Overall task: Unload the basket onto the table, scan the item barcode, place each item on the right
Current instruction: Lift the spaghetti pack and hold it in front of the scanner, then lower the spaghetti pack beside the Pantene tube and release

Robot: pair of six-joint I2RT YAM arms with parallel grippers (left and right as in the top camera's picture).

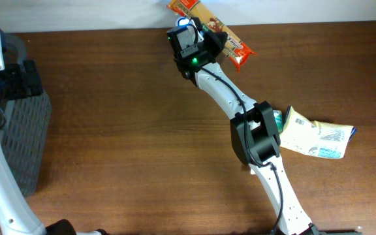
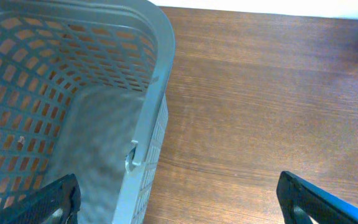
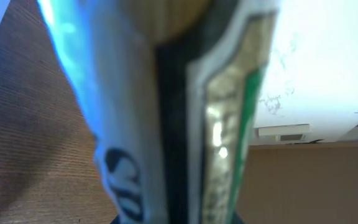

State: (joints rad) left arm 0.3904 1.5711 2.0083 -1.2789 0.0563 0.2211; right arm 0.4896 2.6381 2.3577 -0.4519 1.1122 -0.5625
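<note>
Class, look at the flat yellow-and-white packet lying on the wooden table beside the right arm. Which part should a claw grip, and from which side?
Take the flat yellow-and-white plastic packet by its blue-trimmed outer end, descending from above. It lies flat on the brown wooden table, and the right arm's black elbow overhangs its inner end, so likely only the outer end is free.

Orange-red snack packet [image 1: 232,44], long & flat w/ white print, is held at the far edge of the table, approx. at its middle. It lies diagonal, pinched near mid-length by the right end effector [image 1: 205,31]. Wrist view: blurred, edge-on.
</note>
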